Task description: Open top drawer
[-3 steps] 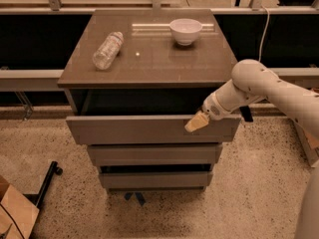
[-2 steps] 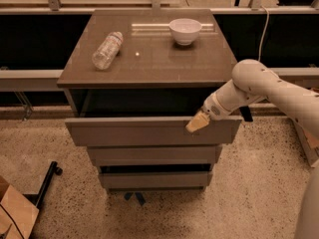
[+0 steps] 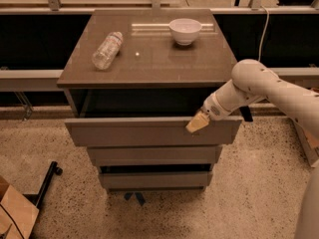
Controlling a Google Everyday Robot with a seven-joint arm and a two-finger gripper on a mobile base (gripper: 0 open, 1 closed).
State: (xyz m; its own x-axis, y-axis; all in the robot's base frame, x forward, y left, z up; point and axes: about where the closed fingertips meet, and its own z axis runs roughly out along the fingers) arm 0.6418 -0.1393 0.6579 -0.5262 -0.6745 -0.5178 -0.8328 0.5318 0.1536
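- The top drawer [image 3: 149, 131] sits just under the table [image 3: 154, 66] top, its front panel standing forward of the two lower drawers [image 3: 154, 156], with a dark gap showing behind it.
- The claw [image 3: 197, 123] is at the right end of that panel, touching its upper edge; I cannot tell whether it is apart or clamped there.
- Step in hand, as I judge it: the pull. The drawer looks partly out, not fully.
- The next move calls for a straight pull towards the camera, level with the panel, so the claw does not slip off the edge.
- A bottle [image 3: 106, 50] and a bowl [image 3: 185, 31] rest on the table; a jerk might roll the bottle.
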